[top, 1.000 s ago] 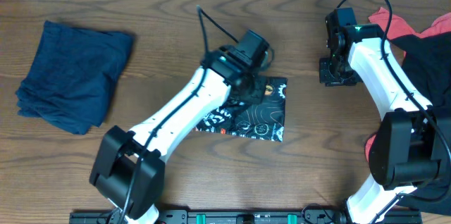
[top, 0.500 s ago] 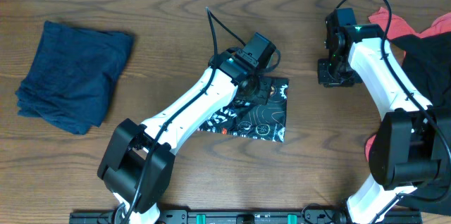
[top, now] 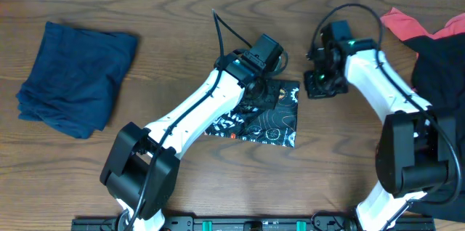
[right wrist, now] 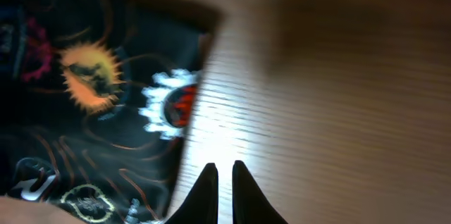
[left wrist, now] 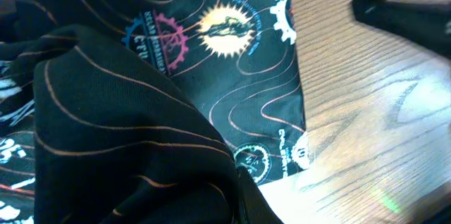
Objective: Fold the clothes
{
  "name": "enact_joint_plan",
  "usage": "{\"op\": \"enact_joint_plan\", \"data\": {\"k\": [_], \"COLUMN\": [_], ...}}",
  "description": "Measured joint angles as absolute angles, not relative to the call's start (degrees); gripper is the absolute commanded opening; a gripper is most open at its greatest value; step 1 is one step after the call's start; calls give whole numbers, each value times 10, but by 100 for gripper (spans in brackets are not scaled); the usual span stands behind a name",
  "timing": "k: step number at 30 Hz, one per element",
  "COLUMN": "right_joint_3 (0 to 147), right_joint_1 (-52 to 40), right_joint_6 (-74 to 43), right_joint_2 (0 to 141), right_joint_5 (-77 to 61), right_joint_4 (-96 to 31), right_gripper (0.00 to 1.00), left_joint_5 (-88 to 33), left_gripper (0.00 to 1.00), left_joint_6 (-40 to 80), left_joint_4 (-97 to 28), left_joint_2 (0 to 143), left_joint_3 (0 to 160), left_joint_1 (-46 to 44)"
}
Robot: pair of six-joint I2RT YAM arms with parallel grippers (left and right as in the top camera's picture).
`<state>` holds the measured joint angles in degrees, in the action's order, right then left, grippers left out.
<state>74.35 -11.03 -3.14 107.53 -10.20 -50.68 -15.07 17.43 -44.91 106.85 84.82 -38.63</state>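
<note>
Jersey (top: 272, 118), black with thin orange lines, lies on the table (top: 182, 13). One bunched fold rises between the pinched-together fingers of the left gripper (top: 254, 94). The right gripper (right wrist: 224, 182) has its tips nearly together and empty, over bare wood just beside the cloth's edge.

Matt cloth on wood
The jersey (top: 280, 120) is soft printed fabric; the table (top: 182, 13) is smooth, faintly glossy grained wood.

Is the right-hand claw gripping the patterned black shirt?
No, the right gripper is over bare table beside the jersey, nothing between its fingers.
</note>
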Motion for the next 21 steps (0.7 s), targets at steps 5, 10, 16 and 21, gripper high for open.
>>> {"op": "enact_joint_plan", "data": {"k": [5,10,16,21], "right_joint_3": [708,678,650,643], "right_joint_1": [-138,-157,-161,-161], "right_joint_6": [-32,-32,-35,-37], "right_joint_2": [1075,1075,1075,1073], "right_joint_5": [-117,-122,-123,-124], "right_joint_4": [-453,-407,-375,-366], "right_gripper": [8,8,7,7], "left_joint_5": [-151,-151,-152,-171], "left_gripper": [6,6,6,6], "left_joint_6": [169,167,167,167], "left_joint_4": [-460,-470,-475,-475], "left_joint_2": [1068,1058,1014,981], "left_joint_3": [848,848,848,848], "left_joint_1": [-375,-363,-357,-357]}}
